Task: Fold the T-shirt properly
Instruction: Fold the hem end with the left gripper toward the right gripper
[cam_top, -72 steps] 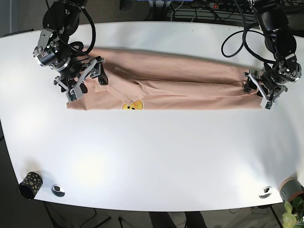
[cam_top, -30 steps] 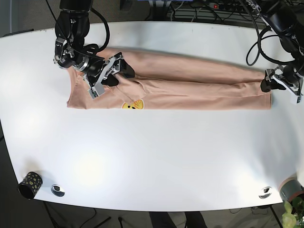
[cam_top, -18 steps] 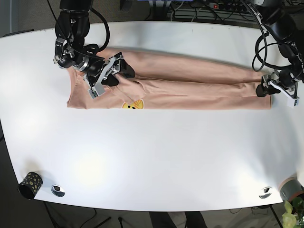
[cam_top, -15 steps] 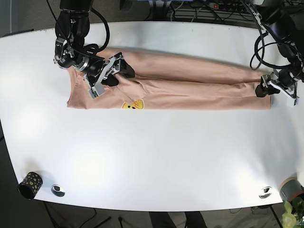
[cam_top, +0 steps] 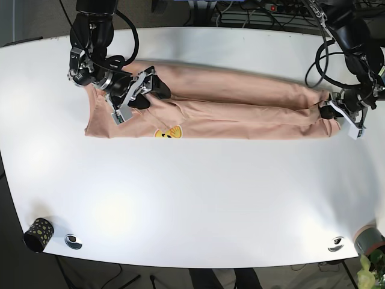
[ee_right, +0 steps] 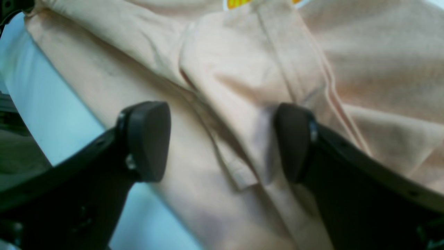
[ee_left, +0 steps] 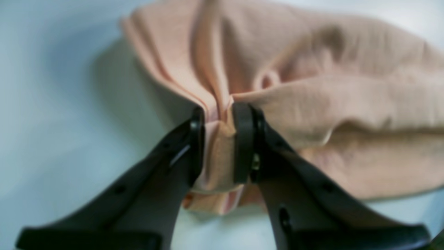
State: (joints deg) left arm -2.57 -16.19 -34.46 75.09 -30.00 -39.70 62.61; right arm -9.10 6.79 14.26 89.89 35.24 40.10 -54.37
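The peach T-shirt (cam_top: 240, 105) lies folded into a long band across the far half of the white table (cam_top: 192, 192), with a yellow print (cam_top: 168, 133) at its near edge. My left gripper (cam_top: 328, 111) is at the shirt's right end. In the left wrist view it (ee_left: 218, 139) is shut on a bunched fold of the shirt (ee_left: 329, 114). My right gripper (cam_top: 150, 96) rests on the shirt's left part. In the right wrist view it (ee_right: 222, 139) is open, its fingertips (ee_right: 149, 139) spread over a sleeve fold of the shirt (ee_right: 242, 86).
A black patterned cup (cam_top: 37, 233) and a metal disc (cam_top: 73, 241) sit at the near left corner. Another disc (cam_top: 336, 244) and a grey roll (cam_top: 368, 239) sit near right. Cables (cam_top: 252, 12) run behind the table.
My left gripper has moved inward along the shirt's right end and closed on the hem, bunching it. My right gripper earlier shifted from the shirt's left end toward the middle and now holds still.
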